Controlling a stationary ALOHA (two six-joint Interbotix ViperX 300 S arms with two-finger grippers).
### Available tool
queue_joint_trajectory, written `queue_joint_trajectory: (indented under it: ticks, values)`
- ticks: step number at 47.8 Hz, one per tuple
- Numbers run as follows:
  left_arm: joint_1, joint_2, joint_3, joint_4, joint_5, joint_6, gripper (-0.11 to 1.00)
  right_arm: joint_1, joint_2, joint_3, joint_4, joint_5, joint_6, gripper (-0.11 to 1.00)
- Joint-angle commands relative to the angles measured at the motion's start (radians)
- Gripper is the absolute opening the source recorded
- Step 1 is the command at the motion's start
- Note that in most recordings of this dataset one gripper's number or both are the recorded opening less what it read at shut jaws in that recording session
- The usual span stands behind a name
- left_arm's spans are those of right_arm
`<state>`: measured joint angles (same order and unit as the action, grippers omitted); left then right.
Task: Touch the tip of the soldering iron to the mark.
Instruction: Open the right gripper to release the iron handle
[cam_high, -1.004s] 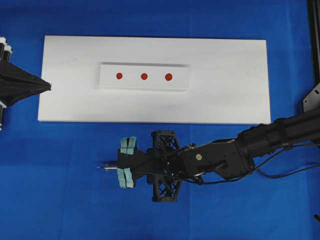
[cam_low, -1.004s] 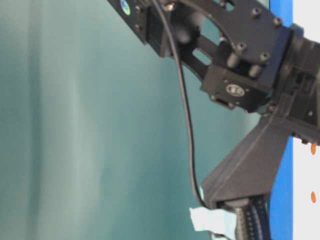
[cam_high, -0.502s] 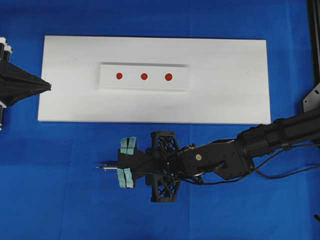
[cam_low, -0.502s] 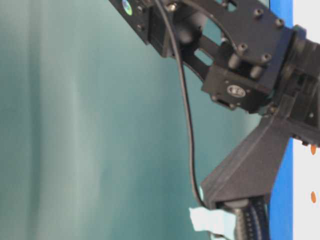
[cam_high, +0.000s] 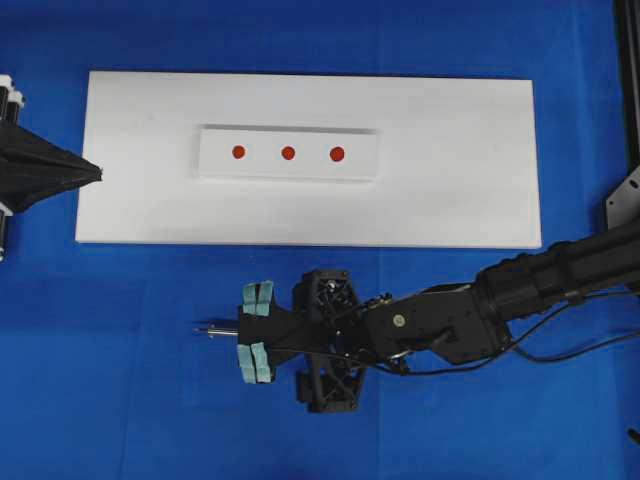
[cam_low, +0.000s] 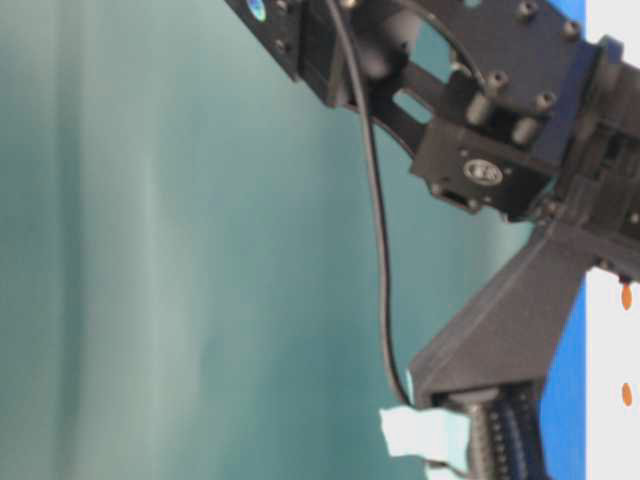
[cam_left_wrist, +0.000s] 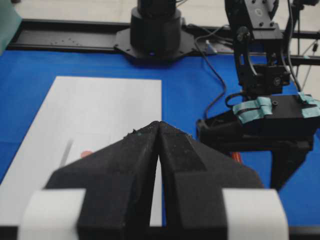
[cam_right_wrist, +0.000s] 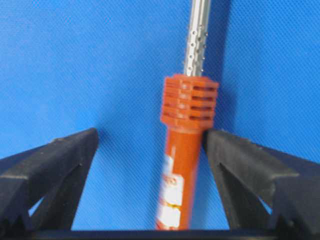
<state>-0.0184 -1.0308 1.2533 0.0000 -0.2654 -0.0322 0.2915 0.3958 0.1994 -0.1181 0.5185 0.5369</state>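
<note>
The soldering iron (cam_right_wrist: 187, 150), with a red-orange handle and a silver shaft, lies between the fingers of my right gripper (cam_right_wrist: 150, 137). The jaws stand wide open: the handle touches the right finger and a broad gap separates it from the left one. From overhead, the tip (cam_high: 202, 332) pokes out to the left of the right gripper (cam_high: 250, 330) over the blue mat, well below the board. Three red marks (cam_high: 288, 153) sit in a row on a raised white strip. My left gripper (cam_high: 95, 172) is shut and empty at the board's left edge.
The white board (cam_high: 450, 190) lies across the far half of the blue mat (cam_high: 120, 380). The iron's black cord (cam_low: 380, 250) runs off to the right over the mat. Black rails and the arm bases stand beyond the mat in the left wrist view.
The right gripper's jaws have opened wide off the iron's handle, and its wrist has shifted slightly. The tip stays in about the same place. The left arm has not moved.
</note>
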Motion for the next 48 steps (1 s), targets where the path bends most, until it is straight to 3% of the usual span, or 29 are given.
queue_joint_trajectory:
  ticks: [1, 13, 25, 36, 48]
  values:
    - [0.000, 0.005, -0.009, 0.002, -0.008, -0.002, 0.00, -0.009, -0.083, -0.012, -0.015, 0.043, 0.000, 0.87]
    - [0.000, 0.005, -0.009, 0.002, -0.008, -0.002, 0.00, -0.012, -0.239, -0.048, -0.095, 0.230, 0.000, 0.87]
    - [0.000, 0.005, -0.009, 0.002, -0.008, -0.002, 0.00, -0.015, -0.316, -0.067, -0.126, 0.365, 0.000, 0.87]
    - [0.000, 0.005, -0.009, 0.002, -0.006, -0.002, 0.00, -0.044, -0.316, -0.067, -0.127, 0.368, -0.015, 0.87]
    - [0.000, 0.005, -0.009, 0.002, -0.006, -0.002, 0.00, -0.189, -0.324, -0.064, -0.140, 0.357, -0.114, 0.87]
